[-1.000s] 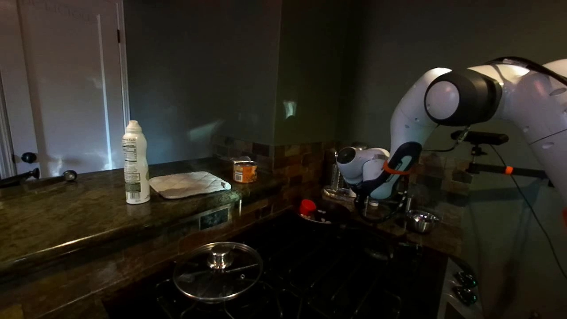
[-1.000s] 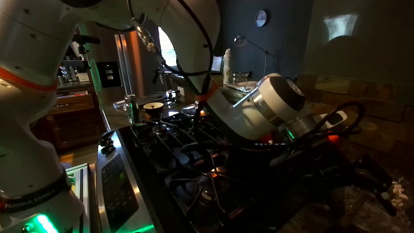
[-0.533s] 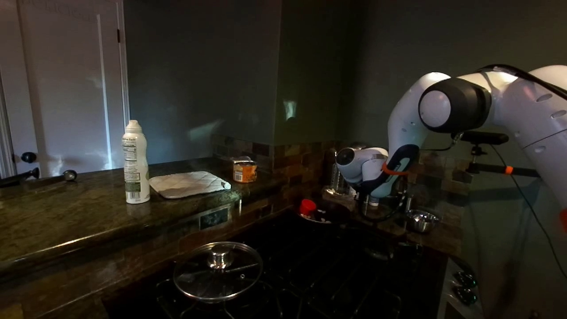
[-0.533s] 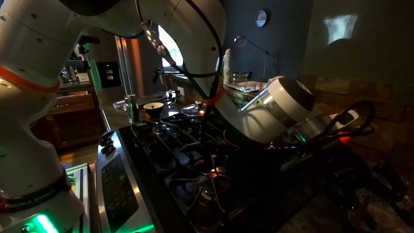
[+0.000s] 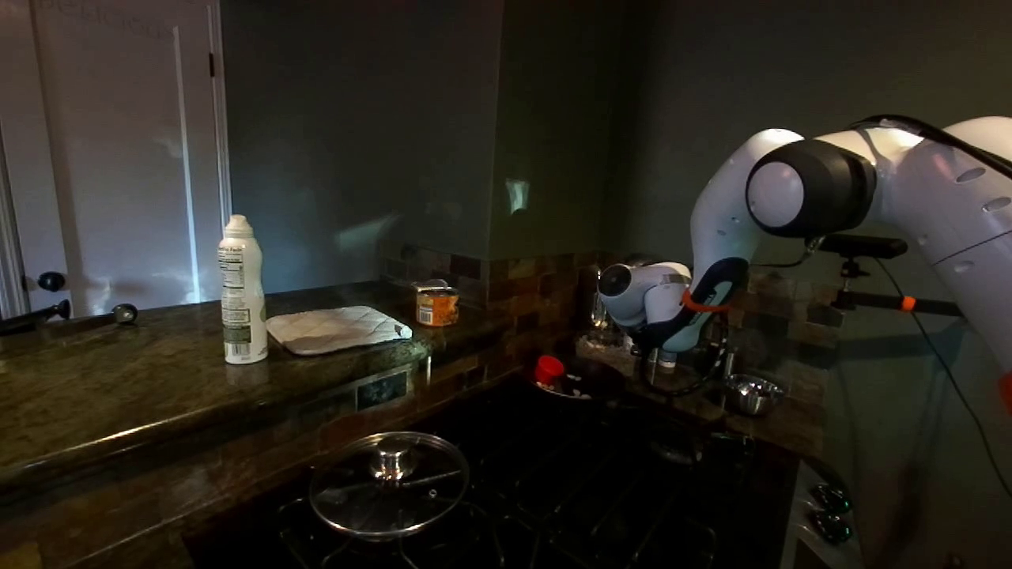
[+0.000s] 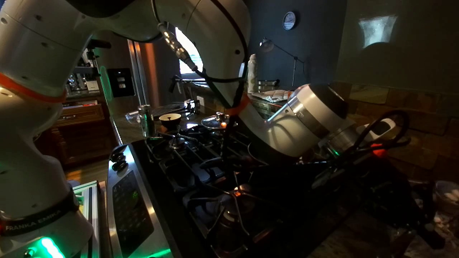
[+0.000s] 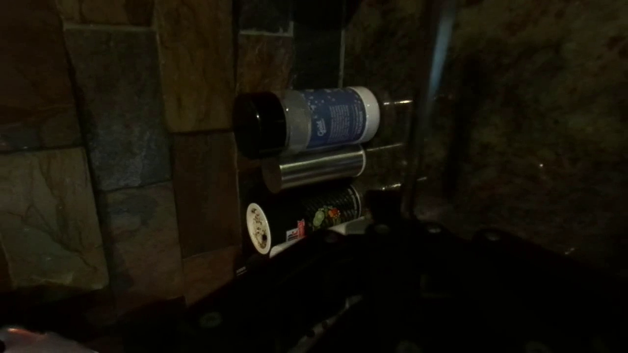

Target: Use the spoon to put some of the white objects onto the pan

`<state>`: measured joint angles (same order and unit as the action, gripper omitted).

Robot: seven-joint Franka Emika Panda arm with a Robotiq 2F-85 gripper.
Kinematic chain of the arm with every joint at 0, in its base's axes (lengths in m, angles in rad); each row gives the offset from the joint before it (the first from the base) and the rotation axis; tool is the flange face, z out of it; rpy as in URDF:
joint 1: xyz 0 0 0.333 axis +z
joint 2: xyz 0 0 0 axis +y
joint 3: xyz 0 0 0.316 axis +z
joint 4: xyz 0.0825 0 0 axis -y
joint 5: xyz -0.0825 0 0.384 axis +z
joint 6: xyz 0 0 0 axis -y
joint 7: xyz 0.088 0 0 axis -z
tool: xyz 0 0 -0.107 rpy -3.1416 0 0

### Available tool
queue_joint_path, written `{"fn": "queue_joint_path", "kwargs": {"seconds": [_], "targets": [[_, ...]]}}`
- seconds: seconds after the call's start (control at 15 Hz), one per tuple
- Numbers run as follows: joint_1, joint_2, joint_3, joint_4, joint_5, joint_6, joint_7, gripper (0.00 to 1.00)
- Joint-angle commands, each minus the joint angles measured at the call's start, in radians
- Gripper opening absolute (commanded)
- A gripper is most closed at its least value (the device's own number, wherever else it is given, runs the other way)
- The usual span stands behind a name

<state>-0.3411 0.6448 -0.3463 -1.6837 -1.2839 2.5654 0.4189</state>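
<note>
My gripper (image 7: 400,213) is a dark shape at the bottom of the wrist view, its fingertips closed together. Between them rises a thin shiny metal shaft, which looks like the handle of the spoon (image 7: 436,63); its far end is out of view. In an exterior view the white objects (image 6: 452,196) lie in a clear bowl at the right edge, close beside the dark hand. The round dark pan (image 5: 598,379) sits at the back of the stove, with a red cup (image 5: 549,369) and a few white pieces in it.
Several containers, among them a blue-labelled jar (image 7: 336,117), stand by the tiled wall (image 7: 132,108) near the gripper. A metal bowl (image 5: 753,393) is on the counter. A glass lid (image 5: 389,486) rests on the stove. The ledge holds a white bottle (image 5: 243,292), quilted mat (image 5: 340,328) and can (image 5: 437,307).
The arm has reached farther toward the tiled wall, then drawn back slightly. The fingers, spread a second ago, have closed.
</note>
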Motion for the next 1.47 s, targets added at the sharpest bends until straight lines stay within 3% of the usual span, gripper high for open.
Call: {"fn": "queue_joint_path", "kwargs": {"seconds": [0.0, 0.27, 0.47, 0.73, 0.93, 1.07, 1.27, 1.4], "targets": [[0.014, -0.046, -0.018, -0.047, -0.069, 0.019, 0.035, 0.01], [0.046, -0.142, -0.039, -0.122, -0.224, -0.033, 0.061, 0.01], [0.036, -0.225, -0.013, -0.209, -0.301, -0.065, -0.03, 0.01], [0.043, -0.282, 0.007, -0.286, -0.302, -0.222, -0.181, 0.01], [0.054, -0.28, 0.029, -0.283, -0.317, -0.346, -0.192, 0.01], [0.024, -0.258, 0.049, -0.253, -0.291, -0.325, -0.186, 0.03], [0.032, -0.26, 0.059, -0.253, -0.295, -0.346, -0.186, 0.01], [0.055, -0.226, 0.059, -0.216, -0.305, -0.433, -0.235, 0.01]]}}
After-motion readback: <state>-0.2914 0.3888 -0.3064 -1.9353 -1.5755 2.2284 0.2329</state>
